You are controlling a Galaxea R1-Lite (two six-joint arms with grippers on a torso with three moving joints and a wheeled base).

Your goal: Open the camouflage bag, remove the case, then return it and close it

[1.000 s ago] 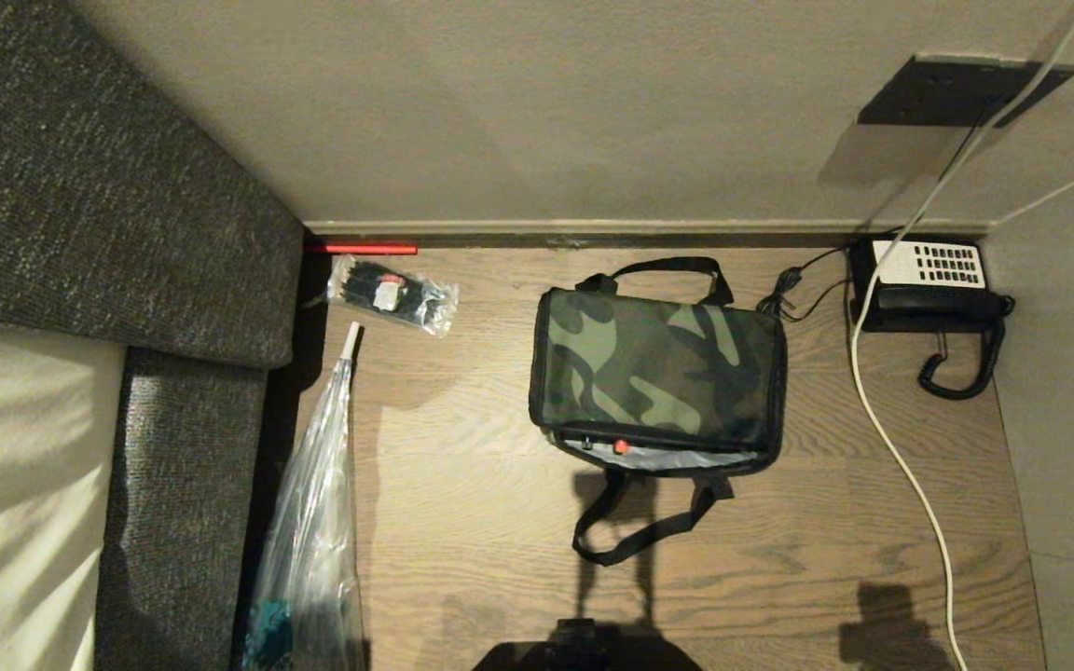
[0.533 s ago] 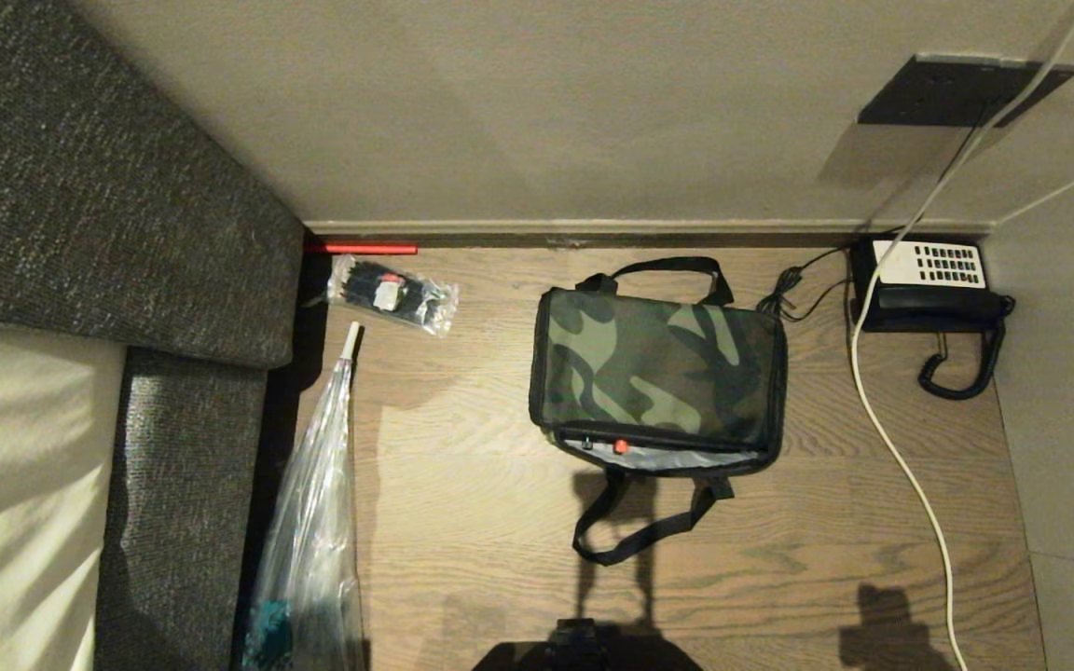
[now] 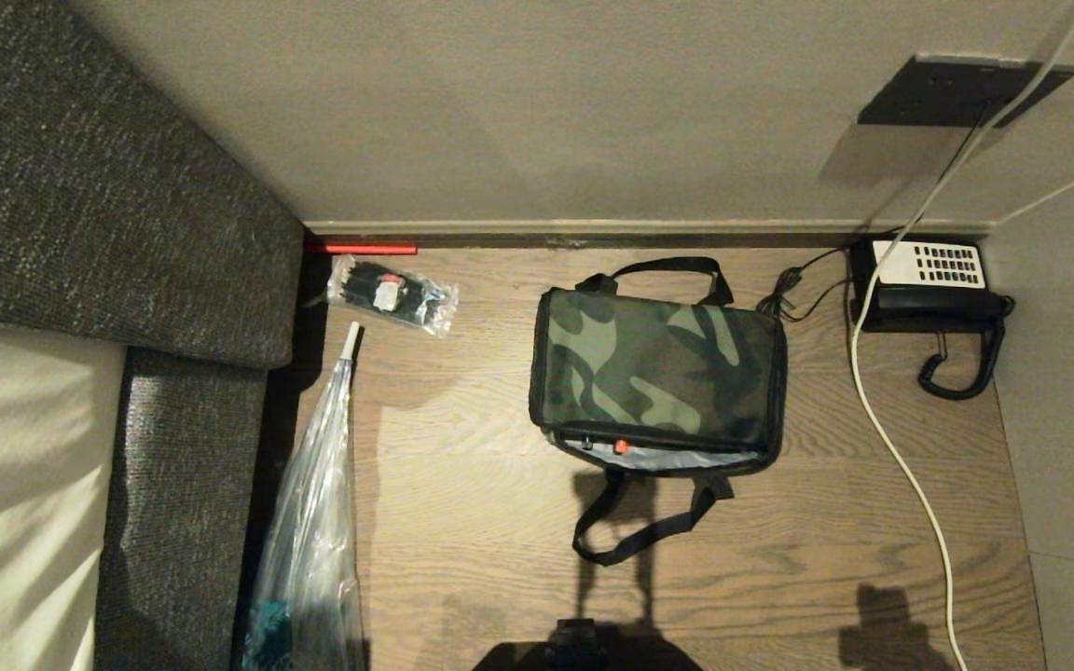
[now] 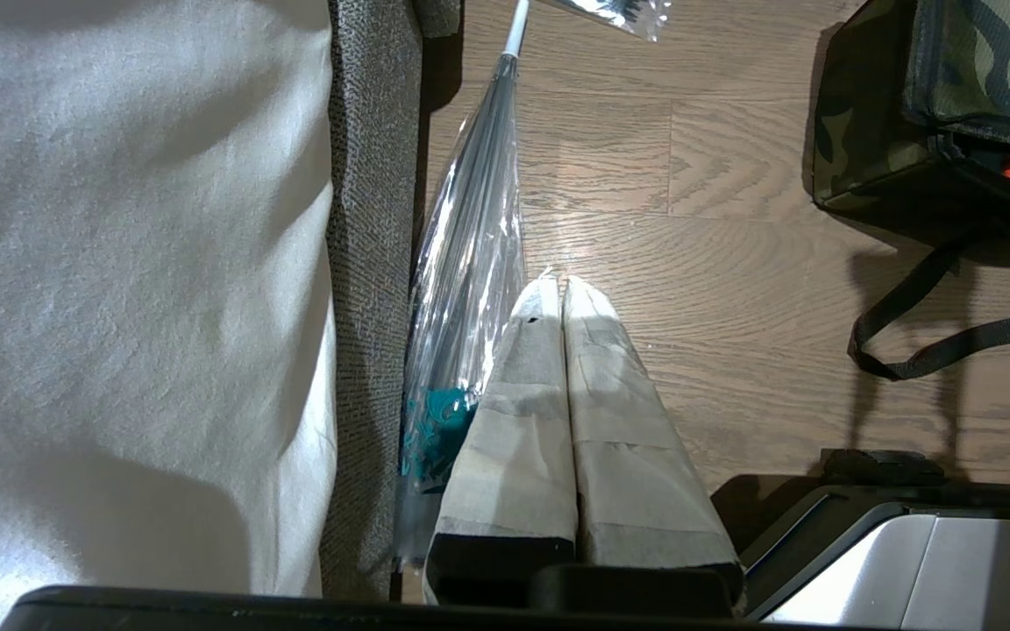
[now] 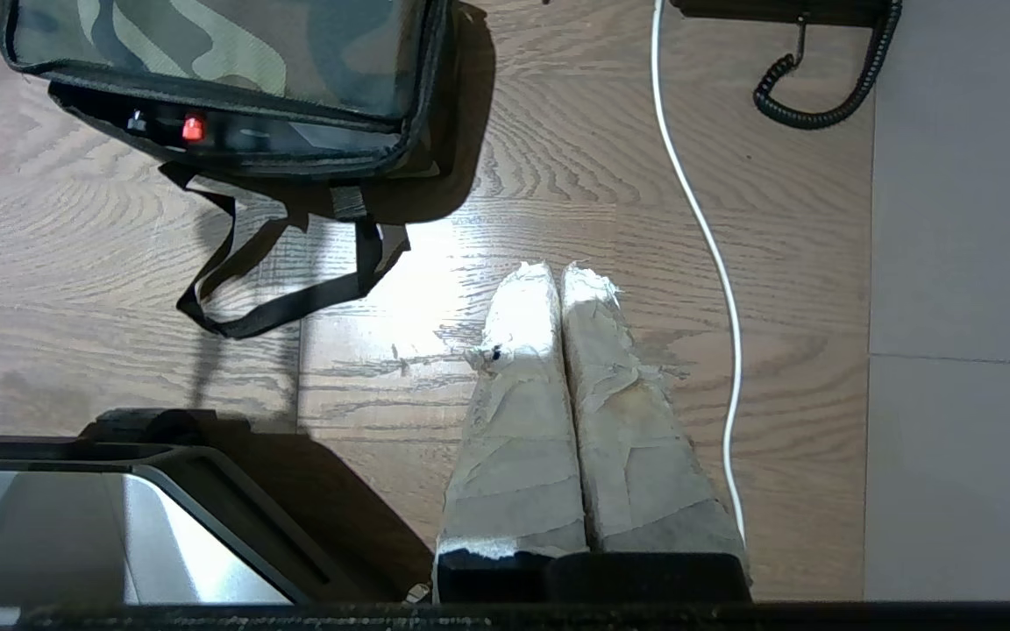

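Bag on the wooden floor, both arms parked short of it: nothing in hand.

Nearest the robot, the left tool [image 4: 562, 285] and the right tool [image 5: 558, 272] hang over bare floor [image 3: 462, 522], each with its taped fingers pressed together and gripping nothing. The left one is beside a clear plastic bag [image 4: 470, 289] that lies along the sofa [image 4: 369, 263]; the right one is near a white cable [image 5: 715, 254]. Beyond them sits the camouflage bag [image 3: 658, 368], lid down, its near edge gaping a little to show silver lining and a red spot, one strap handle [image 3: 635, 522] trailing toward the robot. The case is not visible, presumably inside. Farther back, a telephone [image 3: 929, 280] stands by the wall. Whether the task is just starting or nearly finished cannot be told; the near seam looks not fully shut.
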